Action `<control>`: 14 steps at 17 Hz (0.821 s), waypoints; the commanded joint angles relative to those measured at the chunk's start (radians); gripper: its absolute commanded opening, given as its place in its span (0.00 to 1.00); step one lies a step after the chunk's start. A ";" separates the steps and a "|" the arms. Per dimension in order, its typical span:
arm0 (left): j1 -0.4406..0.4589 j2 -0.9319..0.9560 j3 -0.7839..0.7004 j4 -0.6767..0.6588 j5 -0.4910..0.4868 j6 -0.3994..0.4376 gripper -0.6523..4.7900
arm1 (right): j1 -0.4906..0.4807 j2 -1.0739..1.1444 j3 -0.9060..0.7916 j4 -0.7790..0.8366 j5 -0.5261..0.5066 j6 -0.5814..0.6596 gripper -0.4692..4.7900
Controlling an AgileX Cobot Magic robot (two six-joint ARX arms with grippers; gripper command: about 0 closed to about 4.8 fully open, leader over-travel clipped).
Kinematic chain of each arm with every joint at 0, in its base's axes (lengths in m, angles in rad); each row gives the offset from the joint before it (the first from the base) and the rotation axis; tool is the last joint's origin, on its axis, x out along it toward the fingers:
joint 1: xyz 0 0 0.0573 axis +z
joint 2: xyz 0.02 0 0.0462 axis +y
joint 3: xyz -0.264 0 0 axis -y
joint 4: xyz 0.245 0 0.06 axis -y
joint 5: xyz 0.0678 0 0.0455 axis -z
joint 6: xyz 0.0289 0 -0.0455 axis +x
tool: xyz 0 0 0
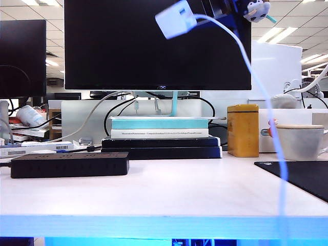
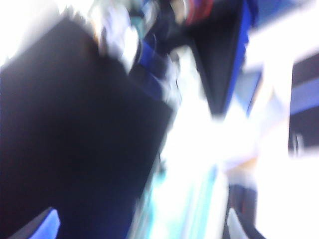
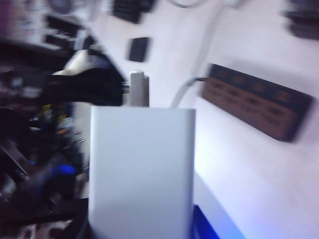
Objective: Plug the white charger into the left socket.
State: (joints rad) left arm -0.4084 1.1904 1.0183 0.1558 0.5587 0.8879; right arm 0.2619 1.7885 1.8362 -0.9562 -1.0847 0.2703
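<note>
White charger (image 1: pixel 176 19) is held high at the upper edge of the exterior view, tilted, in front of the monitor (image 1: pixel 128 46). Its cable (image 1: pixel 256 87) arcs down to the right and past the front edge of the surface (image 1: pixel 169 195). The right claw (image 1: pixel 225 10) carrying it is cut off by the frame; only dark and blue parts show behind the block. In the right wrist view the charger (image 3: pixel 142 169) fills the foreground and hides the fingertips. The block sits fixed at the claw's mouth, so the right claw reads as clamped on the charger.

Strip (image 1: pixel 69 164) lies at the left of the surface, well apart from and far below the charger. From the exterior view only its side and a thin slant of its top show, so the sockets cannot be made out there. The right wrist view shows the strip (image 3: pixel 256 102) blurred, with a row of outlets; the left socket cannot be singled out.

Left wrist view is heavily smeared. Dark mass and bright patches are all that register, and the left claw cannot be found in the exterior view; its jaws are apart.

Containers: a yellow tin (image 1: pixel 243 130), lid on, contents hidden. A beige cup (image 1: pixel 300 141) stands at the right, partly cut off, interior not visible. Books (image 1: pixel 161 134) are stacked under the monitor.
</note>
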 commanded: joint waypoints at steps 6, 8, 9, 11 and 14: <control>-0.047 0.056 0.003 0.021 -0.040 0.389 1.00 | 0.044 -0.007 0.007 0.053 0.038 0.068 0.47; -0.062 0.100 0.003 0.016 -0.039 0.423 1.00 | 0.093 -0.007 0.007 0.039 0.126 -0.015 0.46; -0.068 0.120 0.003 0.015 -0.043 0.424 1.00 | 0.115 -0.007 0.008 0.031 0.193 -0.050 0.47; -0.068 0.151 0.003 0.008 -0.042 0.445 1.00 | 0.169 -0.007 0.008 -0.047 0.399 -0.171 0.47; -0.068 0.173 0.003 0.002 -0.043 0.444 1.00 | 0.201 -0.007 0.008 -0.136 0.598 -0.245 0.46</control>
State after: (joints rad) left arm -0.4740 1.3575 1.0172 0.1455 0.5117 1.3315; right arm 0.4614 1.7897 1.8381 -1.0805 -0.5289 0.0532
